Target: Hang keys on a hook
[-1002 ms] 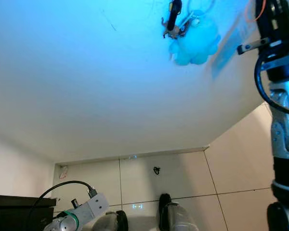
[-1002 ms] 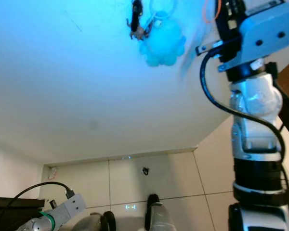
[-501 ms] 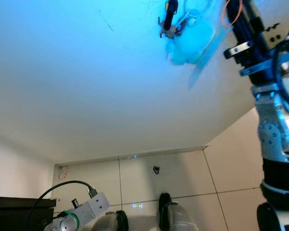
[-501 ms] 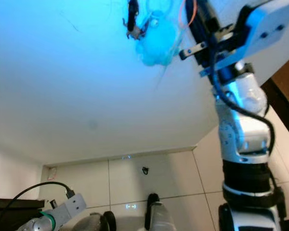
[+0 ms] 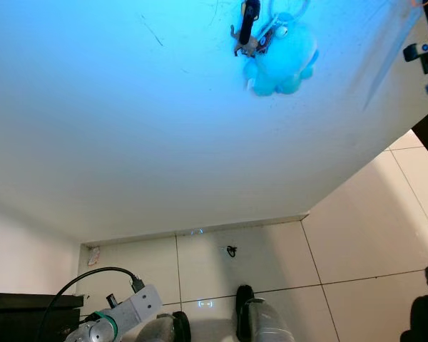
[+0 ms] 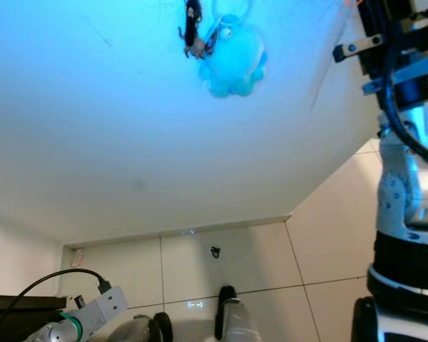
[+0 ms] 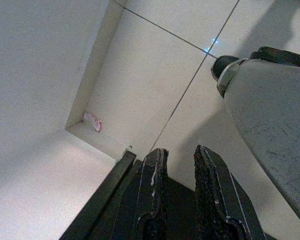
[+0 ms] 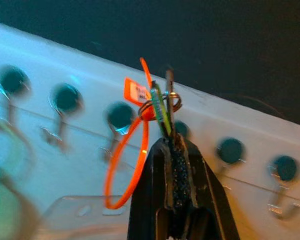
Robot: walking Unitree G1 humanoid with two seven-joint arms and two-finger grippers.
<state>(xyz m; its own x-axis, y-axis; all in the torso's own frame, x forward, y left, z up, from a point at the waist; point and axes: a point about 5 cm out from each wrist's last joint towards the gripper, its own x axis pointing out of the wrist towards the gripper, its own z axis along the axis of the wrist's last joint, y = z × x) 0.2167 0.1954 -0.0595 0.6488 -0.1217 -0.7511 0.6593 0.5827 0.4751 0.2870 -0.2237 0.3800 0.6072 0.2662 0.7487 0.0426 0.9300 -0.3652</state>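
Observation:
In the right wrist view my right gripper [image 8: 172,144] is shut on a bunch of keys [image 8: 163,106] with an orange tag [image 8: 135,92] and an orange loop. The keys are held up against a white rail [image 8: 250,125] with a row of dark round hooks [image 8: 121,116], between two of them. In the eye views my right arm [image 6: 405,68] reaches up along the wall at the right. A blue plush keychain [image 5: 282,60] with a black fob [image 5: 249,17] hangs high on the wall to its left. My left gripper [image 7: 181,162] hangs low and open over the floor.
The white wall [image 5: 128,142] meets a pale tiled floor [image 5: 271,263]. A black cabinet [image 5: 18,313] stands at the lower left beside my left arm [image 5: 125,313]. My feet [image 5: 260,324] are below. A small dark bit [image 5: 231,251] and a pink scrap [image 5: 93,256] lie by the skirting.
My right arm swung in toward the blue plush half a second ago and has since moved back to the right and higher. The plush swayed a little. The left arm is still.

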